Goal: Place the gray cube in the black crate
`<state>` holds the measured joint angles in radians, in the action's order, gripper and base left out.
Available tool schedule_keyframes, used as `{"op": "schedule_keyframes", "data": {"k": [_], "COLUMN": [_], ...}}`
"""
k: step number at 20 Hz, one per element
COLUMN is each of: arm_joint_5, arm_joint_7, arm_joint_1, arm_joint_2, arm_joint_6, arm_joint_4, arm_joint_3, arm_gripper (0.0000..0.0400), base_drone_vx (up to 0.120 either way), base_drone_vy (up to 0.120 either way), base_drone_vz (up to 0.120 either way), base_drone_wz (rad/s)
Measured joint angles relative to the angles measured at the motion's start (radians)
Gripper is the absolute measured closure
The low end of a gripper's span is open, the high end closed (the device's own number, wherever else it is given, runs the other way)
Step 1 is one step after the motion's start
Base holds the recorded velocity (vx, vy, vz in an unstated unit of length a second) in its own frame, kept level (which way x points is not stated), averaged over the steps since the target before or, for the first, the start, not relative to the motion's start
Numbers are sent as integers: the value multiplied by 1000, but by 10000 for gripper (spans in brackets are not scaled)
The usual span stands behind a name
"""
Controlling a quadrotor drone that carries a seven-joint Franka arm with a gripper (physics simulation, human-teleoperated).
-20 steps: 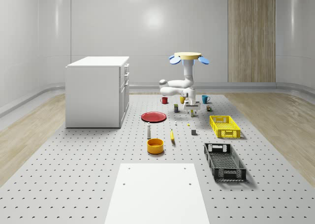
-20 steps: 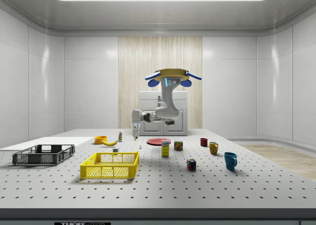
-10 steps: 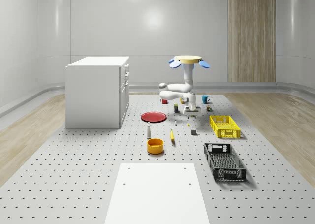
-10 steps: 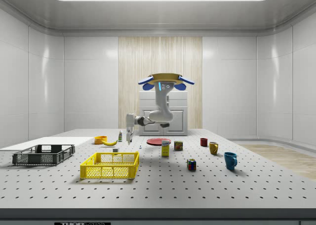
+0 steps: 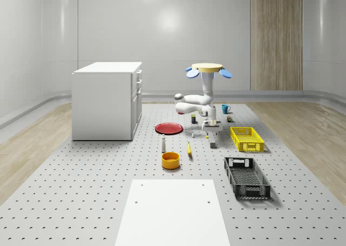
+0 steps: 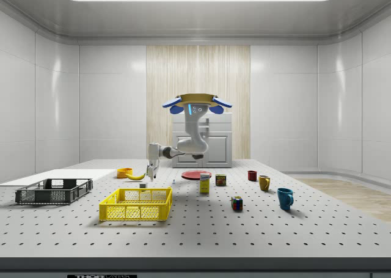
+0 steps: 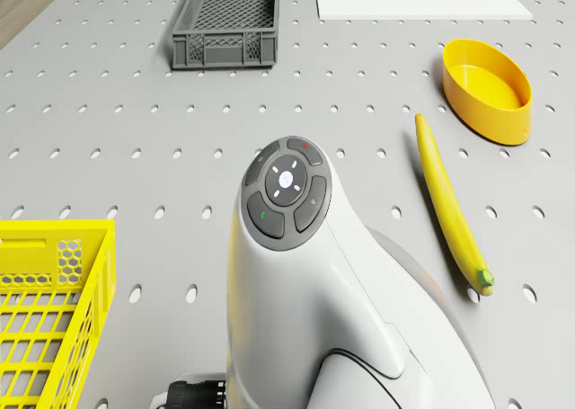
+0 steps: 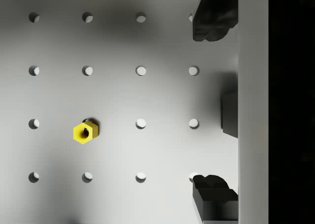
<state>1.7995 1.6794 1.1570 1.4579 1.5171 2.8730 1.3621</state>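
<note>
Above gray cube (image 5: 213,145): open pincer (image 8: 215,106).

1. The drone (image 5: 209,68) is hovering over the far half of the perforated table (image 5: 81,192), and its white arm (image 5: 195,101) is bending down.
2. The gripper (image 5: 213,139) is hanging just above the gray cube (image 5: 213,145), near the yellow crate (image 5: 247,139).
3. The black crate (image 5: 246,178) is lying closer to the near edge, toward the table's right edge.
4. A red plate (image 5: 168,128), a banana (image 5: 189,148) and a yellow bowl (image 5: 170,160) are lying around the middle.
</note>
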Motion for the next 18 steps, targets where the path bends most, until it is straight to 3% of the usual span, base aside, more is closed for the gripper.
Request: {"op": "schedule_keyframes", "data": {"k": [4, 12, 18], "arm_joint_5": [-3, -9, 22], "arm_joint_7": [1, 4, 4], "arm_joint_1": [2, 5, 9], "arm_joint_2": [8, 22, 35], "arm_joint_6": [7, 21, 43], "arm_joint_4": [0, -1, -7], "arm_joint_3": [1, 4, -32], "arm_gripper": [0, 0, 0], "base_drone_vx": [120, 120, 13], "base_drone_vy": [0, -15, 0], "base_drone_vz": [-80, 0, 0], "base_drone_wz": [0, 0, 0]}}
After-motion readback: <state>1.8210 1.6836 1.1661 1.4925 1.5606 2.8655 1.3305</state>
